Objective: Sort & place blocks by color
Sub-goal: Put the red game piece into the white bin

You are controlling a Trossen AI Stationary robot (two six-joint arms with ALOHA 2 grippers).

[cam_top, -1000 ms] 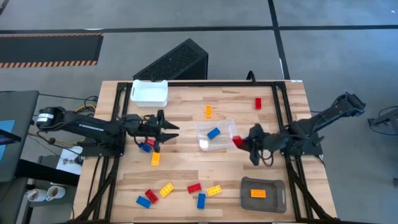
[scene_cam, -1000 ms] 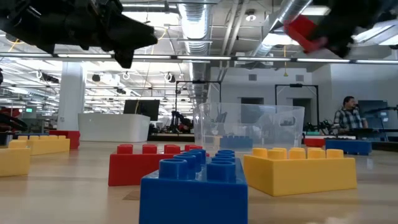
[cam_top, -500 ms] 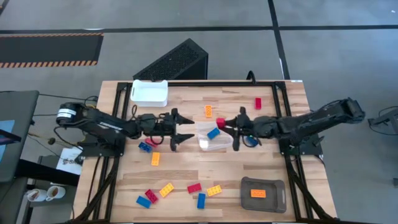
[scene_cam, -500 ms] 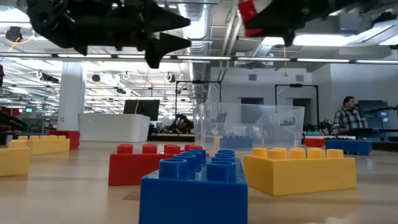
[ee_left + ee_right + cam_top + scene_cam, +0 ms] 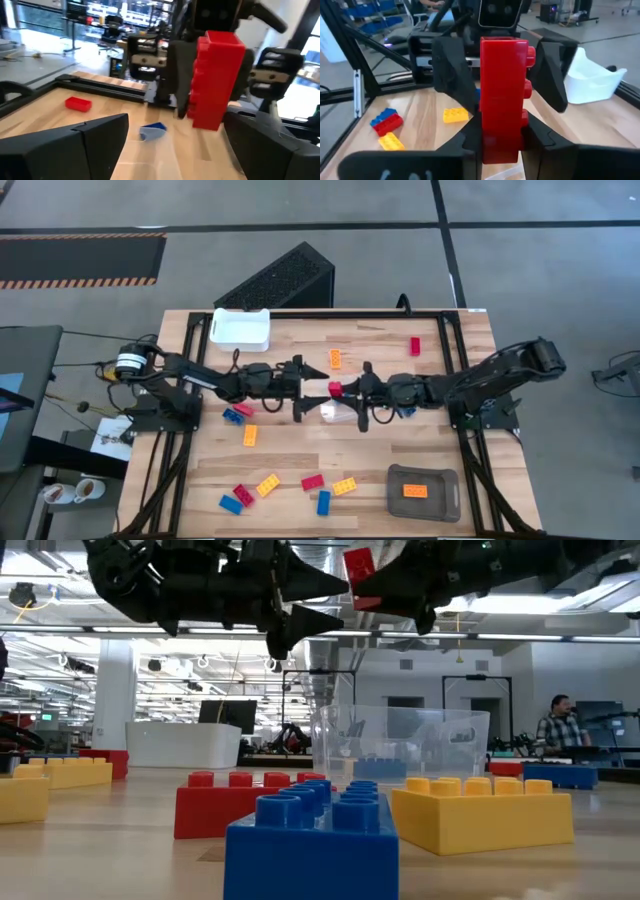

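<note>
A red block (image 5: 336, 389) hangs in mid-air above the middle of the wooden table (image 5: 440, 450), pinched upright between the fingers of the right gripper (image 5: 341, 392), which reaches in over the clear container (image 5: 345, 412). Facing it, nearly tip to tip, is the left gripper (image 5: 306, 390), its jaws spread wide on either side of the brick without touching it (the left wrist view shows the red block (image 5: 217, 80) framed between the two dark fingers (image 5: 75, 147)). From the right wrist view the same red block (image 5: 504, 97) stands clamped in that arm's own grip, with the other arm's open fingers flanking it.

This reads as a hand-over between the arms, caught at the point where the receiver is lined up but has not closed. The next move, by that reading, calls for the left jaws to close squarely on the brick's free sides before the right gripper lets go; a release too soon would drop the brick toward the clear container below, where a blue block (image 5: 152, 131) already lies.

Other blocks remain scattered: an orange one (image 5: 335, 359) and a red one (image 5: 415, 346) toward the far edge, a mixed cluster (image 5: 290, 488) near the front. The white tray (image 5: 240, 328) sits at the far left corner, and the grey tray (image 5: 424, 491) at the front right holds one orange brick, so the sorting looks far from finished.
</note>
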